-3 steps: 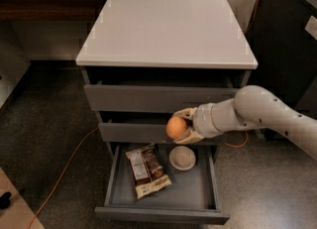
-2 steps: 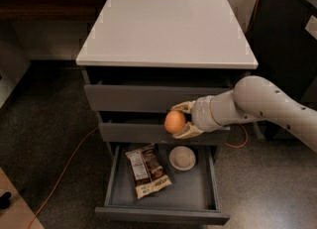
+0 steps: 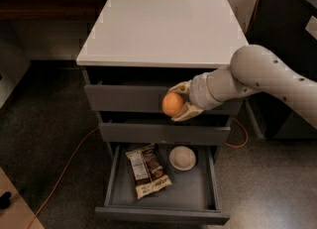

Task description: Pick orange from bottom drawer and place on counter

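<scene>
With the bottom drawer (image 3: pixel 162 216) open far beneath the bench (image 3: pixel 163 29), the gripper (image 3: pixel 181 102) clasped the orange (image 3: pixel 172 104) just below the bench's front edge, held outward seemingly to clear that edge for placing.

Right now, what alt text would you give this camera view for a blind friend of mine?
A robot arm reaches in from the right, its tool gripping an orange in front of the top drawer, just below the white counter. The bottom drawer is pulled open, with a snack packet and a small white bowl inside.
</scene>
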Controlling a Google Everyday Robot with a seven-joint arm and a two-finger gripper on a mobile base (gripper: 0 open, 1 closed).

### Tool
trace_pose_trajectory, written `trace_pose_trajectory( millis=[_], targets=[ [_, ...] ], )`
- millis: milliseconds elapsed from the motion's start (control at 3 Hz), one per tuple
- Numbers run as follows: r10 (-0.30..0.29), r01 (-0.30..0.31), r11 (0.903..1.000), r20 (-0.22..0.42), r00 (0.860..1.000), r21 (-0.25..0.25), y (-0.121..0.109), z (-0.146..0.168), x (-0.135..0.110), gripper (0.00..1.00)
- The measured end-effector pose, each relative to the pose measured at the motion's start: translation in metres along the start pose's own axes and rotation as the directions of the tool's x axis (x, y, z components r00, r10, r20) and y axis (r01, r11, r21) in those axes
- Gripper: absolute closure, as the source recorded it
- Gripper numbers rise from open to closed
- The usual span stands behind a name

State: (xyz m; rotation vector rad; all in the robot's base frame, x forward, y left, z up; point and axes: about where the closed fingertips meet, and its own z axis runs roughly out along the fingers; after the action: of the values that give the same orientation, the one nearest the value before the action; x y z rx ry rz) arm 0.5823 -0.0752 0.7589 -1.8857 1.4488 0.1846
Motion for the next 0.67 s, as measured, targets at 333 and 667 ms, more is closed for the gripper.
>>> trace_pose_trajectory(
  millis=[333, 667],
  targets=[
    [-0.029, 0.029, 0.9996, 0.003, 1.0, -0.006, -0.018, -0.008, -0.008, 1.0],
    [-0.077, 0.077, 0.997, 0.03, 0.997, -0.002, -0.037, -0.022, -0.026, 1.0]
  ],
)
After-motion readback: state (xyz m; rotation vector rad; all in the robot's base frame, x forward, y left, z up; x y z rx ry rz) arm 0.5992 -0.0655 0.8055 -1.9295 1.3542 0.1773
